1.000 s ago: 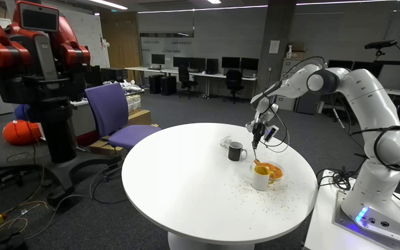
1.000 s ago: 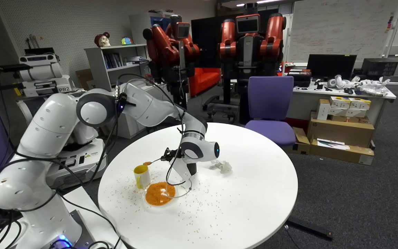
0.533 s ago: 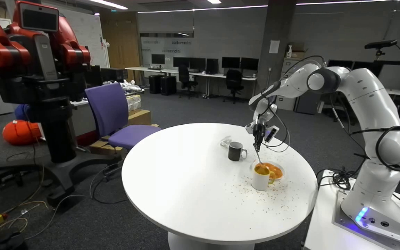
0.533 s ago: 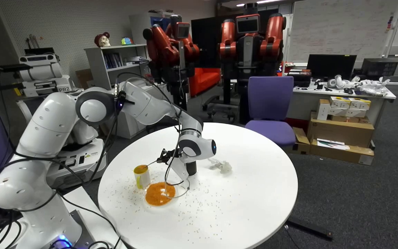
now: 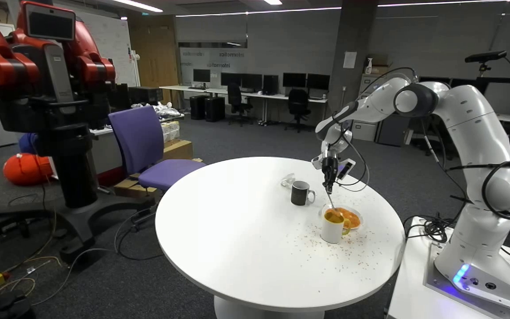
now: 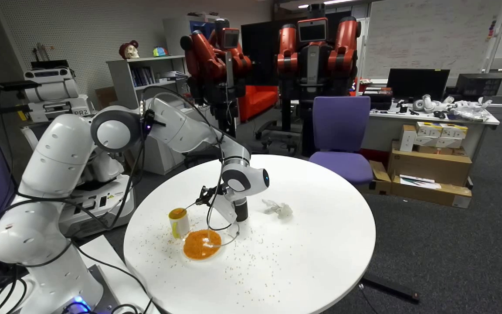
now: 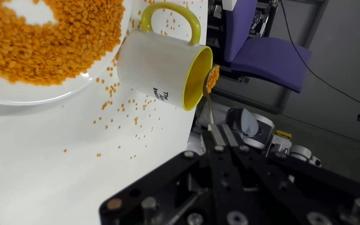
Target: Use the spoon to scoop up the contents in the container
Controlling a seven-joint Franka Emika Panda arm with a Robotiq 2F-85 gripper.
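Observation:
My gripper (image 7: 220, 128) is shut on the handle of a thin metal spoon (image 7: 210, 107). Orange grains (image 7: 213, 78) lie heaped in the spoon's bowl, which is at the mouth of a white mug (image 7: 161, 65) with yellow inside; whether it touches the rim cannot be told. Beside the mug is the container, a shallow white dish (image 7: 58, 97), with the contents (image 7: 67, 50), orange grains, spread around a bare patch near its middle. In both exterior views the gripper (image 6: 198, 200) (image 5: 328, 190) points down towards the mug (image 6: 182, 226) (image 5: 331, 232), with the spoon slanting below it.
A dark cup (image 5: 299, 193) stands on the round white table (image 5: 237, 230), close to the arm. Crumpled clear plastic (image 6: 281, 210) lies behind it. Loose grains are scattered around the mug and dish. A cable loop (image 6: 235, 235) hangs from the arm near the dish.
Over the last second the spoon, with grains on it, has shifted a little near the mug's mouth. Since half a second ago the spoon has barely shifted, while the arm has changed its pose slightly.

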